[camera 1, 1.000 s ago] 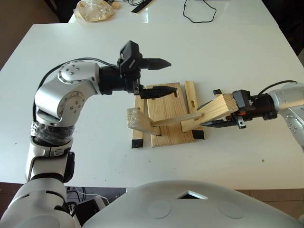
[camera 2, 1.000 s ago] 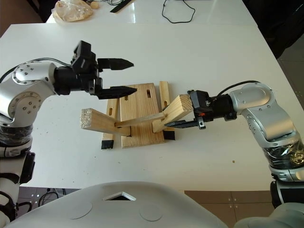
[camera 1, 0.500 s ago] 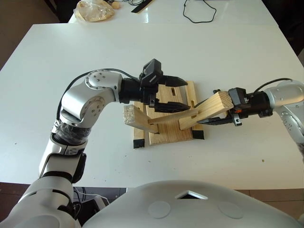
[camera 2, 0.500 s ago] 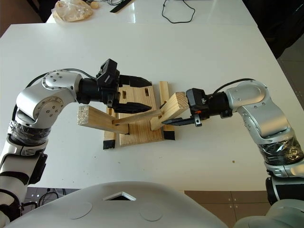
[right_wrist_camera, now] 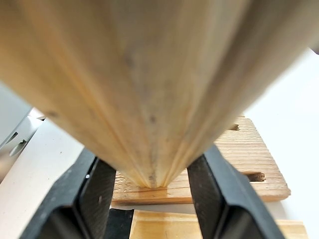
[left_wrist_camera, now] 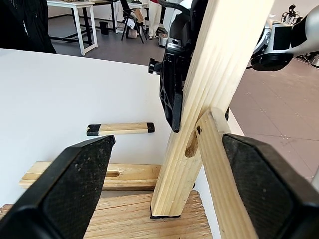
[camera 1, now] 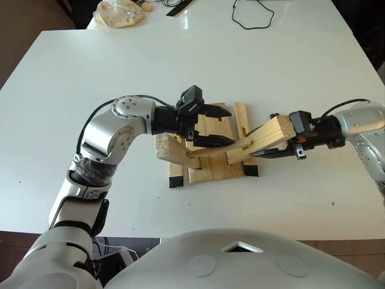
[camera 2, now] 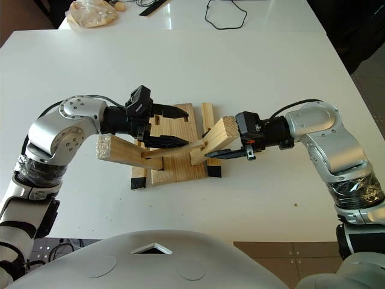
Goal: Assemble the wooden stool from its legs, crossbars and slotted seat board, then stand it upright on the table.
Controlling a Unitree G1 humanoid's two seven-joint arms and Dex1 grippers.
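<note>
- Left eye view: far back on the white table (camera 1: 72, 78), well apart from the work, a filled plastic bag (camera 1: 120, 13) and a black cable (camera 1: 252, 15) are seen.
- The slotted seat board (camera 1: 210, 171) is laid flat at the middle of the table, its long axis running away from the robot.
- A slotted bar is laid along each long side of the board: the left bar (camera 1: 175, 174) and the right bar (camera 1: 242, 117).
- Much of the board is covered by a frame held over it, made of a left leg (camera 1: 171, 150) and a right leg (camera 1: 272, 133) joined by a crossbar (camera 1: 213, 150).
- The crossbar is pointed from left to right across the robot.
- The right leg is slanted, its lower end set on the board and its upper end raised toward the robot's right.
- The right gripper (camera 1: 278, 137) is clamped on the right leg near that raised end.
- The left gripper (camera 1: 231, 126) is held over the board with its fingers spread, one on either side of the crossbar.
- A short bar with black ends (left_wrist_camera: 119, 129) is seen lying on the table beyond the right leg.
</note>
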